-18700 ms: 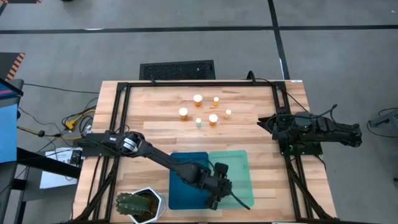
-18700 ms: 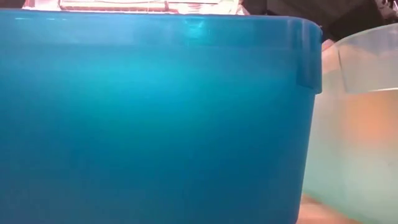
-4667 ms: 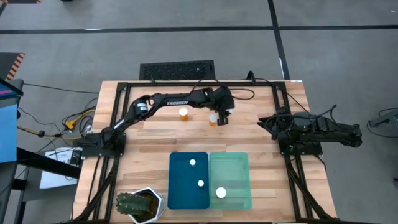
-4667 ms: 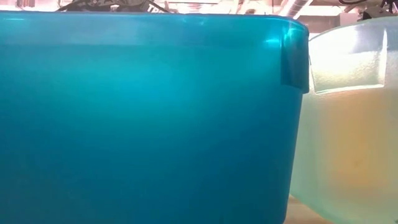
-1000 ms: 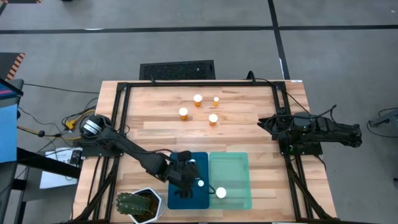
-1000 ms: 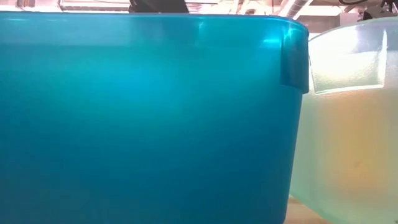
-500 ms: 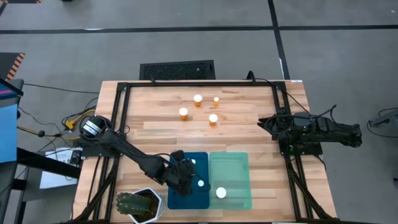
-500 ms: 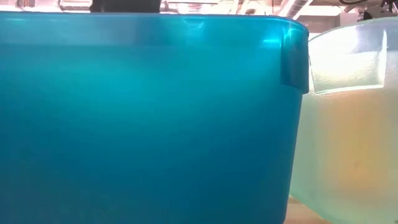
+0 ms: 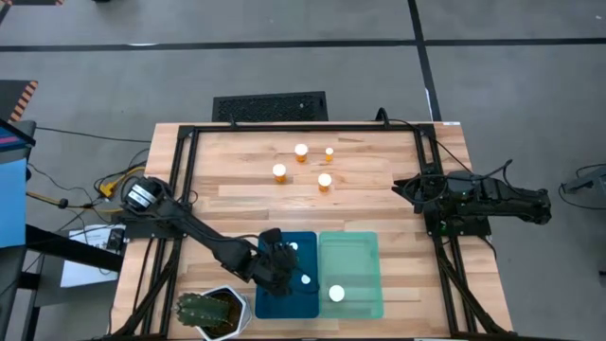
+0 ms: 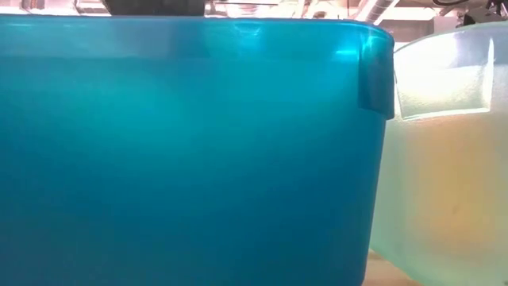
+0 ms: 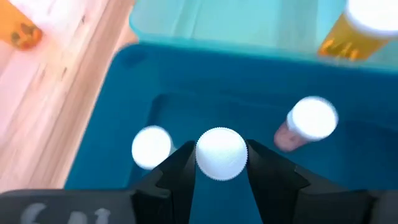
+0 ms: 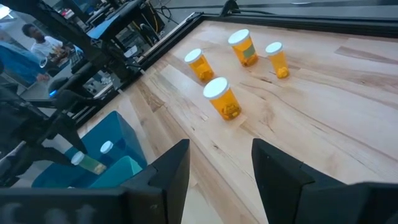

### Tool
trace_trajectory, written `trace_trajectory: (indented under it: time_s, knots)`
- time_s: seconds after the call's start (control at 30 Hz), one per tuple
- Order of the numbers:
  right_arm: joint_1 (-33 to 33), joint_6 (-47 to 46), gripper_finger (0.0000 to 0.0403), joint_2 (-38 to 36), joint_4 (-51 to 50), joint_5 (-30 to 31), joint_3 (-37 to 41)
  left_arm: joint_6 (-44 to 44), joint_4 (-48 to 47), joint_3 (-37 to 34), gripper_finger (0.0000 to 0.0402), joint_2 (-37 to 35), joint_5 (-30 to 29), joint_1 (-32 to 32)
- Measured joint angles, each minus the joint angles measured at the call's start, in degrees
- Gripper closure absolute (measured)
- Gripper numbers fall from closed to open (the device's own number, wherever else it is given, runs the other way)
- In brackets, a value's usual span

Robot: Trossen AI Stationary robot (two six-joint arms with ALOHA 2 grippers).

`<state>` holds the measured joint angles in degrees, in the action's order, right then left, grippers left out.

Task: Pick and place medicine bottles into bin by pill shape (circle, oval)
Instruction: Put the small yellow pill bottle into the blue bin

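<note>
Left gripper [image 11: 221,163] over blue tray [image 11: 124,124], fingers clamped on white-capped bottle [image 11: 221,153]; right gripper [image 12: 221,163] parked, fingers apart.

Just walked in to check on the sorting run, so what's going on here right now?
The left end effector is down over the opaque dark blue plastic tray, shut on a small white-capped medicine bottle. Two more white-capped bottles already stand in that tray, and one orange bottle stands in the translucent mint green tray. Four orange vials wait on the wooden table. The right end effector waits open at the table's right edge.
</note>
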<state>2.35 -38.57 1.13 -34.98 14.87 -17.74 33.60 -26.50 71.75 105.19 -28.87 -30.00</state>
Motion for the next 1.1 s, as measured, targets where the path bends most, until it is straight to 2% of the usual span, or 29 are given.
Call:
trace_trajectory:
  time_s: [0.23,0.57,0.87,1.1]
  knots:
    - [-0.02,-0.02,0.0218,-0.02,0.04,0.0,0.0,3.33,7.04,-4.46,0.0274,-0.03,0.71,0.26]
    - [-0.02,-0.02,0.0222,-0.02,0.04,0.0,0.0,2.12,6.99,-4.46,0.0274,-0.12,3.74,0.74]
    - [-0.01,-0.29,0.0219,-0.01,0.04,-0.02,0.0,-1.72,5.57,-4.46,0.0274,-0.05,3.36,0.74]
    - [-0.01,-0.84,0.0221,-0.01,0.04,-0.13,0.0,-1.37,5.53,-4.46,0.0273,0.6,3.09,0.76]
